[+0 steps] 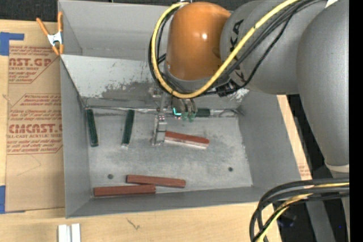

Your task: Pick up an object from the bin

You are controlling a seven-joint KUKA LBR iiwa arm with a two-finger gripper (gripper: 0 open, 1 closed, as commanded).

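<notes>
Bin point(102, 73): grey metal, scuffed floor, a few loose items lying flat.

Left zone: first green bar point(91, 127), dark and narrow, lies near the left wall with its long axis running front to back. The second green bar point(128, 127), of like kind, lies to its right, roughly parallel and apart from it.

Front zone: front bar point(123, 191), red-brown, lies along the front wall. The staggered bar point(156, 181), same colour, lies just beside it, set further right and slightly further back.

Centre zone: the tool point(160, 134) stands low over the bin floor at the left end of the red bar point(185, 140). This bar, reddish with a pale lower edge, lies flat near the middle of the floor and extends rightward from the tool with a slight downward slant. Whether the tool is spread, pressed together or pinching the bar cannot be told, nor can contact with the bar.

Right zone: the orange cover point(195, 39) sits directly above the tool, ringed by yellow and black cables. The grey arm point(295, 48) enters from the right.
</notes>
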